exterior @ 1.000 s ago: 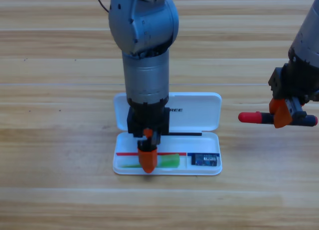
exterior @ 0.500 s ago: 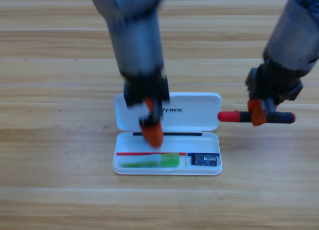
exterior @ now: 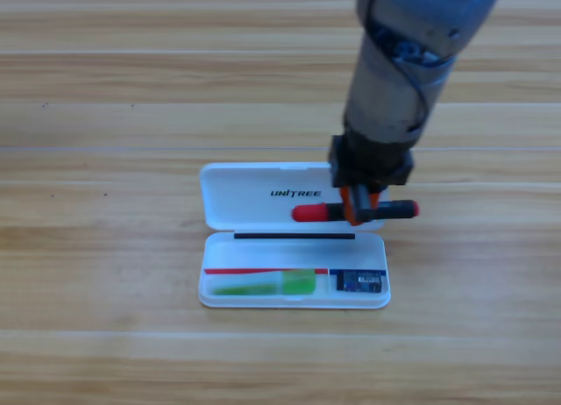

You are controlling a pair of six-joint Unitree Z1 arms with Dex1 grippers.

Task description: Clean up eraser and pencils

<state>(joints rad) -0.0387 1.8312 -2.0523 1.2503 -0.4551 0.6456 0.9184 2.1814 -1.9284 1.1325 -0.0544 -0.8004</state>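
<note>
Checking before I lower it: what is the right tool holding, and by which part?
The right tool is shut on the red-capped black marker, gripping its black barrel about mid-length, red cap pointing left, above the white case lid.

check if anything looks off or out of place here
Nothing stands out. The white case lies open and square on the table, with the green stick and the eraser lying flat in its tray. The right gripper holds the red-capped marker level above the lid.

The black marker with a red cap (exterior: 351, 213) hangs level above the open lid; the green-and-white stick (exterior: 263, 285) and dark eraser (exterior: 360, 282) lie in the tray.
</note>
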